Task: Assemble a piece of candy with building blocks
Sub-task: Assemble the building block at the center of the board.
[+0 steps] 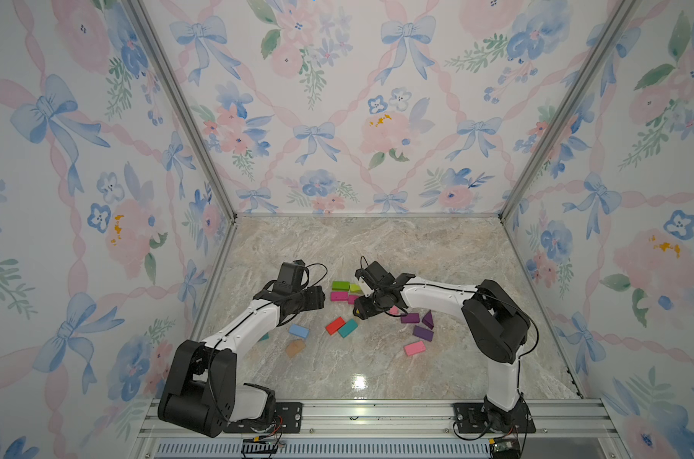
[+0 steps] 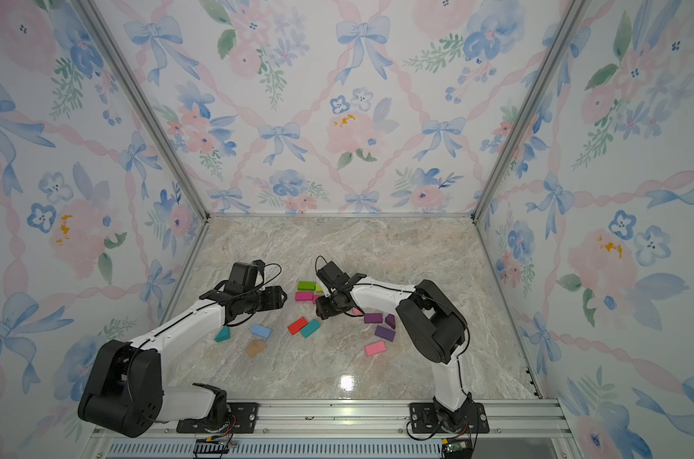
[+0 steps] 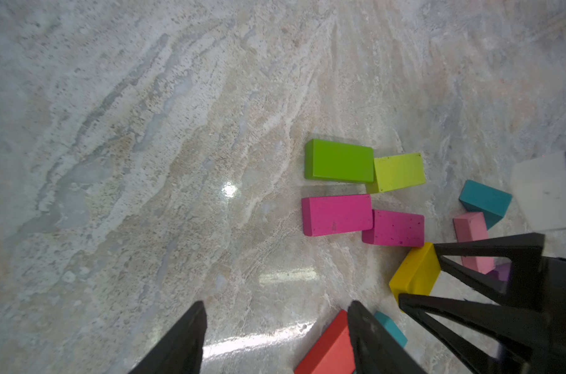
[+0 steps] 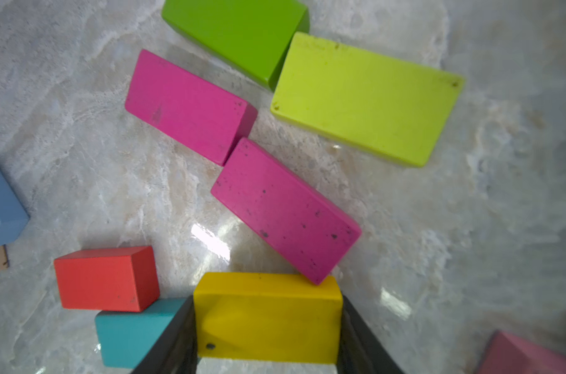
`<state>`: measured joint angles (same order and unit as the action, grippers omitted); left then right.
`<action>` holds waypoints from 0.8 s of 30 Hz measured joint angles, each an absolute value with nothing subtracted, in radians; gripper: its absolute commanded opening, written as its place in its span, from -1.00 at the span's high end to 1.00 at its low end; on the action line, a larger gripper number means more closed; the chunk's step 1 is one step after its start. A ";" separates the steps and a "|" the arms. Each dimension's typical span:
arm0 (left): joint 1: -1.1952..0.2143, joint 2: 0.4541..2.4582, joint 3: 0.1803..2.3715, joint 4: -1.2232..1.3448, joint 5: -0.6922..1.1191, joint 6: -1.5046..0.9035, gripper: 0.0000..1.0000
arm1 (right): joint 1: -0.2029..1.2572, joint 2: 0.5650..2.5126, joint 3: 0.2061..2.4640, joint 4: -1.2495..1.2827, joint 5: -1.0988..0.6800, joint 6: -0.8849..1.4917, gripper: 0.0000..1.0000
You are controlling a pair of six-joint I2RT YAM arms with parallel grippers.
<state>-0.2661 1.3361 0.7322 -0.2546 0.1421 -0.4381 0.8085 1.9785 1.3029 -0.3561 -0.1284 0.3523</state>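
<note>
Green (image 4: 239,35), lime (image 4: 365,100) and two magenta building blocks (image 4: 187,107) (image 4: 284,210) lie in two rows at mid-table; in both top views they show between the arms (image 1: 340,285) (image 2: 305,285). My right gripper (image 4: 268,353) is shut on a yellow block (image 4: 268,323), one finger against each end. The block's far edge meets the nearer magenta block's corner. From above the arm hides this block. My left gripper (image 3: 278,311) hangs open over bare marble with nothing between its fingers, beside a red block (image 3: 327,349).
Loose blocks lie nearer the front: red (image 1: 335,326) and teal (image 1: 348,328) side by side, light blue (image 1: 298,331), tan (image 1: 295,348), purple ones (image 1: 410,318) (image 1: 422,333), pink (image 1: 414,348), and a teal wedge (image 2: 223,334) by the left arm. Papered walls enclose the marble table (image 1: 377,246).
</note>
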 measured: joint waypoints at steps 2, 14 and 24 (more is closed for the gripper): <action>-0.266 1.336 0.732 -0.255 0.147 -0.438 -0.43 | 0.807 1.981 1.303 -0.346 -0.133 0.364 0.26; -0.265 1.324 0.732 -0.247 0.166 -0.438 -0.44 | 0.806 2.007 1.321 -0.286 -0.128 0.417 -0.10; -0.265 1.301 0.732 -0.247 0.173 -0.439 -0.46 | 0.813 2.002 1.319 -0.302 -0.061 0.408 -0.45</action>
<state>-0.2646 1.3010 0.7322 -0.2470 0.1734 -0.4385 0.8135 2.0022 1.3193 -0.3019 -0.0608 0.4084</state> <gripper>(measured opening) 0.724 0.712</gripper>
